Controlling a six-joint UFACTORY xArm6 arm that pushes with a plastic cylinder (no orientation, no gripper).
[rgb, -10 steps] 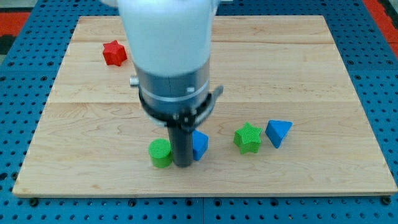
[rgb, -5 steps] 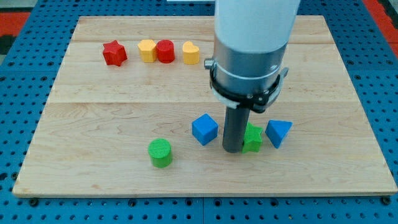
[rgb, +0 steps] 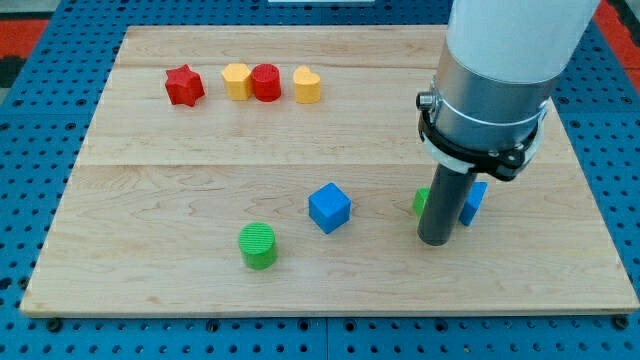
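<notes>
My tip (rgb: 437, 240) is down on the wooden tabletop (rgb: 180, 180) toward the view's right, a little below the board's middle height. There is no gripper on this arm, only the straight dark rod, so nothing is held; the rod merely stands on the wood.

The rod covers most of two blocks just behind it. A green block (rgb: 421, 202) peeks out on the rod's left side — only a sliver shows, too little to tell its shape — and it looks to be touching the rod or very nearly so. A blue block (rgb: 474, 200) shows on the rod's right side, likewise half hidden, its shape unclear. The tip sits just in front of the pair, between them as seen from the camera.

To the view's left of the tip, well apart, lies a blue cube (rgb: 329, 207), and further left and lower a green cylinder (rgb: 258, 245) stands alone.

Along the view's top left runs a row: a red star (rgb: 184, 85), then a gap, then a yellow block (rgb: 236, 80) touching a red cylinder (rgb: 266, 82), and just beside that a second yellow block (rgb: 307, 85) — rounded on one side.
</notes>
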